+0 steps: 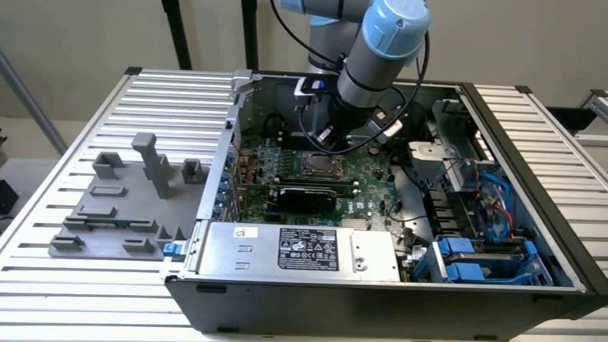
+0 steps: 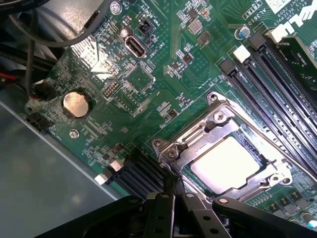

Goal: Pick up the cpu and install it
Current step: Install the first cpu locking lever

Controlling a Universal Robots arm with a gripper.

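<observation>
Sitting flat in the socket frame [image 2: 233, 148], the cpu [image 2: 228, 163] shows its silver top, edges running diagonally. Pincer [image 2: 174, 191] pressed shut, empty, beside the frame; arm [image 1: 375, 53] slanting down from upper frame.

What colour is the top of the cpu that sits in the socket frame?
Pale silver; the cpu shows best in the wrist view, inside the metal socket frame.

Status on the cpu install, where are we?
Done, by the look of it: the cpu lies inside the socket frame on the motherboard, silver top up. In hand: nothing; the gripper is shut with empty fingers, hovering at the frame's edge. Left: I can't tell whether the frame is latched. The grey fixture blocks outside the case carry no chip.
</observation>
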